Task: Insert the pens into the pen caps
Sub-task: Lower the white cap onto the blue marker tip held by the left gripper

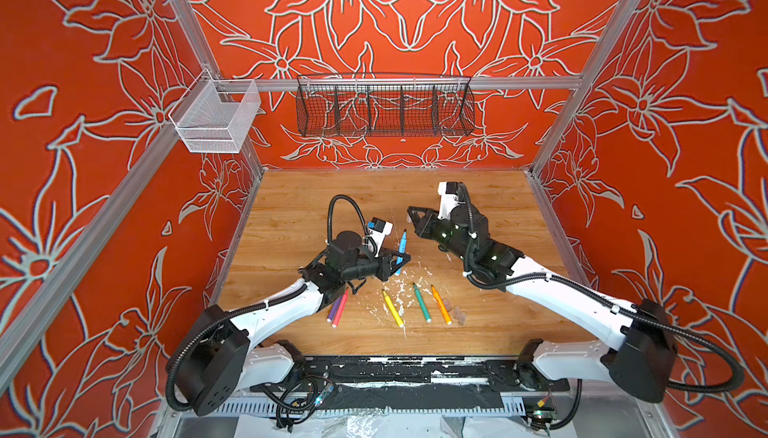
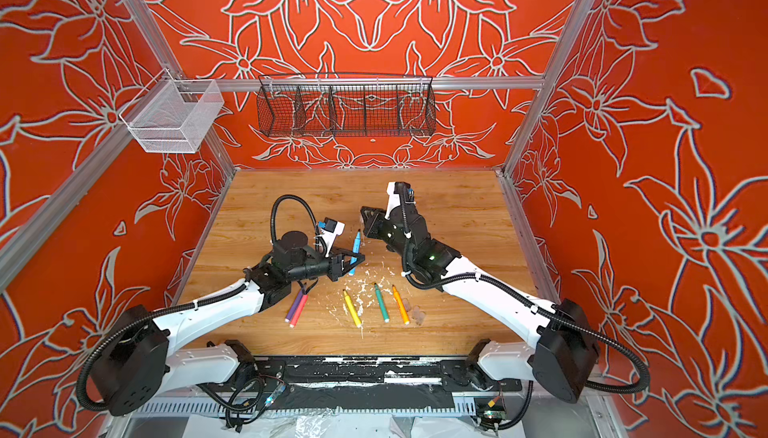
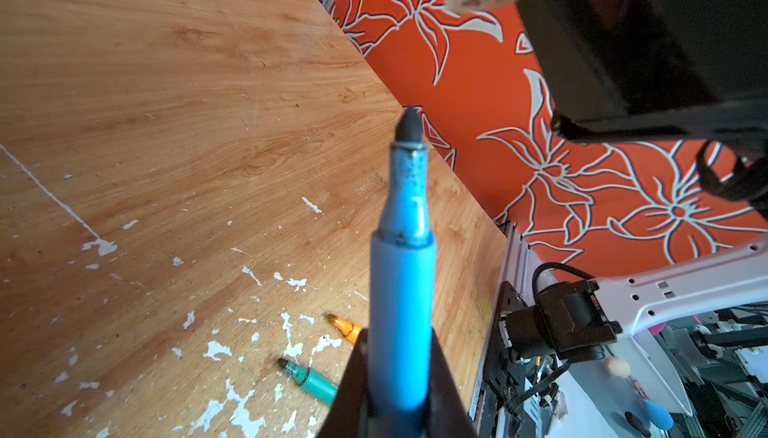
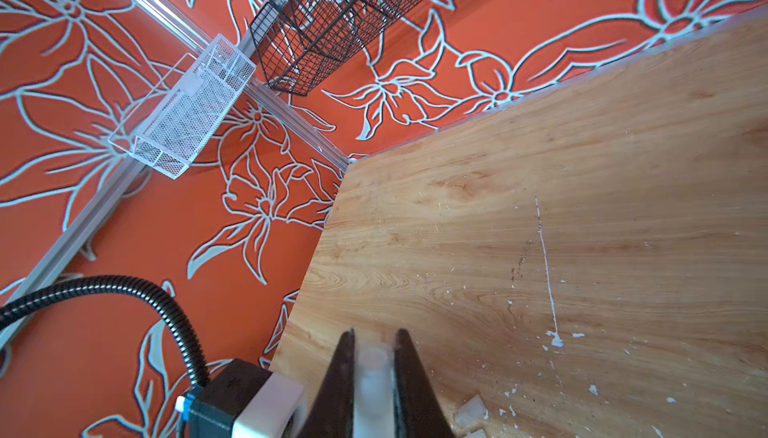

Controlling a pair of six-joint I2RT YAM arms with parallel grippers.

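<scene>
Tip of blue pen (image 3: 401, 290) sticks from the clenched left pincer (image 1: 398, 259) toward the right pincer (image 4: 374, 348), probably clamping a cap (image 4: 374, 378), for joining.

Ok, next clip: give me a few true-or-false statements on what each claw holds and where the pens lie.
1. The left claw grips the blue pen. True.
2. The right claw is empty. False: it is shut on a clear pen cap.
3. The blue pen already wears a cap. False: its tip is bare.
4. The green pen lies between the yellow pen and the orange pen. True.
5. The purple pen and pink pen lie on either side of the orange pen. False: they lie side by side on the table, left of the yellow pen in both top views.
</scene>
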